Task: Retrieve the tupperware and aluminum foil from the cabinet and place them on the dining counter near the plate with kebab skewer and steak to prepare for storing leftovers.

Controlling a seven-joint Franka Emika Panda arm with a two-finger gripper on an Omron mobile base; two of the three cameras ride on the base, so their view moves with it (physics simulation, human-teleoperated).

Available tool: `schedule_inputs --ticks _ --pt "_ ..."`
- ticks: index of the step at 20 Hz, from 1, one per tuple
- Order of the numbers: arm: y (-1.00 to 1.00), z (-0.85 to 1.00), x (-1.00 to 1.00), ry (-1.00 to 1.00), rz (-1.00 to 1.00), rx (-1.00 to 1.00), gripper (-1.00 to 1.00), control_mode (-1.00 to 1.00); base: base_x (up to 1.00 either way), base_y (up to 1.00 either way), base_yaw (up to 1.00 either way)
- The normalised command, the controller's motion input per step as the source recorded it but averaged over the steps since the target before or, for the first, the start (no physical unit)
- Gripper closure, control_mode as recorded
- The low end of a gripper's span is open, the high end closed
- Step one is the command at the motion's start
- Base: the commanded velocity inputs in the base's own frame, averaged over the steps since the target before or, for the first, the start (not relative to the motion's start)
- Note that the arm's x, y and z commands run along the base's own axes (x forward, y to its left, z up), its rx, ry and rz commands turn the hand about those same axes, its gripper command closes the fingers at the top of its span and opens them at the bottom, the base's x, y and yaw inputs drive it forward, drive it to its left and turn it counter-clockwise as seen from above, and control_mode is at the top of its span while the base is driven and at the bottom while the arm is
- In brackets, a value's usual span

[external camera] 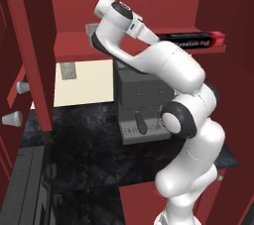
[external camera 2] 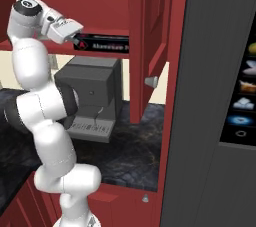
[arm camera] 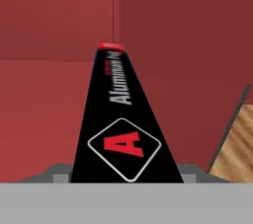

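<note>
The foil box [external camera: 191, 39] lies on the red cabinet shelf [external camera: 74, 48], right above the grey coffee machine [external camera: 141, 101]. The gripper [external camera 2: 75, 33] is at the box's near end, apparently clenched around it, though its tips are hidden. By my read it's early: nothing has reached the dining table yet.

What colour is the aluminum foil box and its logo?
The aluminum foil box is black with white lettering and a red A logo in a white-outlined diamond; clearest in the hand view.
</note>
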Motion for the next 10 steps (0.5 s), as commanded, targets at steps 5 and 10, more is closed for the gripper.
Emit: schedule_inputs --ticks 5,10 --pt "0.0 0.02 -1.0 0.0 0.38 -0.03 1.0 -1.0 0.0 0.0 0.0" --pt "0.07 0.08 -1.0 0.0 0.51 -0.07 1.0 -1.0 0.0 0.0 0.0"
